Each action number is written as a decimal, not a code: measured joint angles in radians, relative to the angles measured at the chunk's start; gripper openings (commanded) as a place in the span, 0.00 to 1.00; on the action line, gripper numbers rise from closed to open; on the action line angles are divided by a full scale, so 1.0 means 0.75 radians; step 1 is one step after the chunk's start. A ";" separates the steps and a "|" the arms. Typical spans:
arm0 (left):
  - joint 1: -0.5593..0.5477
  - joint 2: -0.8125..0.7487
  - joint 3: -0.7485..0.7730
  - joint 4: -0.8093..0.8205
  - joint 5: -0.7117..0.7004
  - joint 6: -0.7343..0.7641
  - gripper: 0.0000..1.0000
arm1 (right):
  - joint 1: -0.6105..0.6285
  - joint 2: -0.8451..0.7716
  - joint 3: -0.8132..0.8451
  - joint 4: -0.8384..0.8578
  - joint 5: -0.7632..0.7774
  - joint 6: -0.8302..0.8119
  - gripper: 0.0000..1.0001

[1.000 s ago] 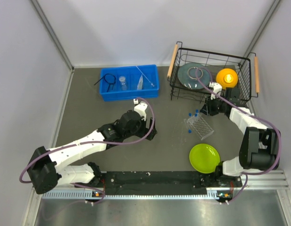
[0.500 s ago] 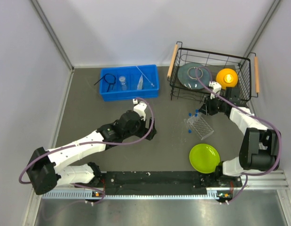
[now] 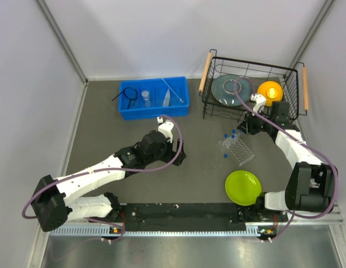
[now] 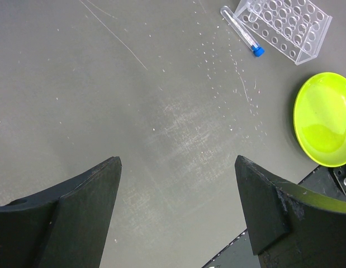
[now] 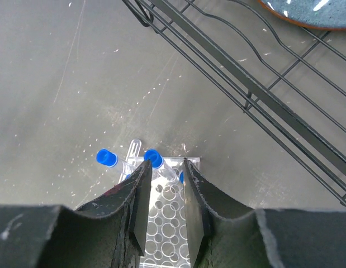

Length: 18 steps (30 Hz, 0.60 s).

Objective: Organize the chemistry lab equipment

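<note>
The clear perforated tube rack (image 3: 237, 149) lies on the dark table right of centre. Blue-capped tubes (image 3: 228, 135) stand at its far end, and one more tube (image 4: 242, 30) lies on the table beside the rack (image 4: 284, 25). My right gripper (image 3: 246, 128) hovers over that end. Its jaws stand narrowly open (image 5: 165, 163), and a capped tube (image 5: 154, 159) slants below the gap without touching either jaw. Another cap (image 5: 106, 158) shows to the left. My left gripper (image 4: 178, 167) hangs wide open and empty over bare table (image 3: 178, 153). The black ring (image 3: 129, 93), small jar (image 3: 146, 100) and packet (image 3: 168, 98) lie in the blue bin.
The blue bin (image 3: 156, 116) sits at the back, left of centre. A black wire basket (image 3: 209, 106) at the back right holds a grey dish (image 3: 226, 89) and an orange bowl (image 3: 269, 91). A lime-green plate (image 3: 243, 187) lies near the front edge.
My right gripper's jaws have parted slightly over the rack, and its wrist has risen a little. The left arm has not moved.
</note>
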 measured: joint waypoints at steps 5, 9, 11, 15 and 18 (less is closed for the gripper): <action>0.001 -0.008 0.000 -0.001 0.000 0.000 0.88 | -0.003 -0.029 0.000 -0.015 0.020 -0.031 0.25; 0.002 -0.008 0.000 0.000 0.000 0.000 0.88 | -0.008 -0.031 0.000 -0.046 0.057 -0.058 0.21; 0.002 -0.008 0.000 -0.001 0.000 0.000 0.88 | -0.011 -0.031 0.000 -0.067 0.074 -0.081 0.20; 0.003 -0.008 0.000 -0.001 0.000 0.000 0.88 | -0.015 -0.031 0.000 -0.121 0.105 -0.140 0.20; 0.003 -0.008 0.000 -0.001 0.000 0.000 0.88 | -0.016 -0.026 0.001 -0.149 0.109 -0.166 0.20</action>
